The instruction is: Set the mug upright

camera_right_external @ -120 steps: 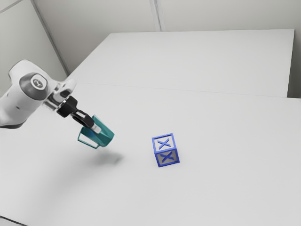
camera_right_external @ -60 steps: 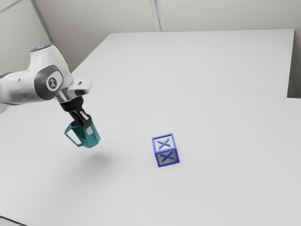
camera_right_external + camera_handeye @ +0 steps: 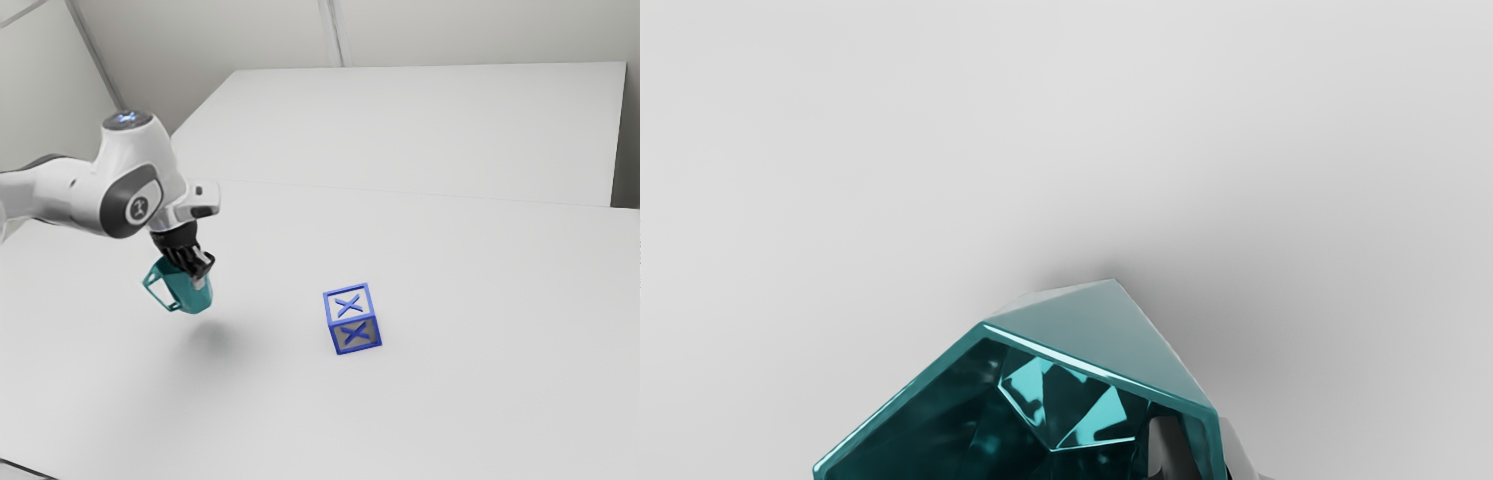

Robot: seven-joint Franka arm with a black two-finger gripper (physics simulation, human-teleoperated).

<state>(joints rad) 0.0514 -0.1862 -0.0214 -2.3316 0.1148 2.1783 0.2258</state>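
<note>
In the exterior view, a thin dark cable point(image 3: 28, 469) crosses the near corner at the far left. Above it, the white and grey arm point(image 3: 130, 190) comes in from the left edge and bends down to the black gripper point(image 3: 199, 279), which points at the table point(image 3: 480, 400).

The teal mug point(image 3: 184, 289) is at the gripper, in the left part of the exterior view. Its handle point(image 3: 157, 297) sticks out toward the exterior view's left. The mug is tilted, with its base toward the lower right, and it appears to be held a little above the table; a soft grey shadow point(image 3: 212, 340) lies under it.

Further to the exterior view's right, well apart from the mug, a block point(image 3: 352, 320) sits on the table. It has blue edges and a blue X on each of its two visible faces. Behind, a raised white surface point(image 3: 430, 130) spans from left of the middle to near the right edge, with a pale wall point(image 3: 480, 30) beyond it.

In the wrist view, the mug's open mouth faces the camera, its rim point(image 3: 1100, 365) angular and shiny. The fingers are pinching the mug's side wall: one finger point(image 3: 1172, 447) is inside the mug, the other point(image 3: 1238, 443) outside against it.
</note>
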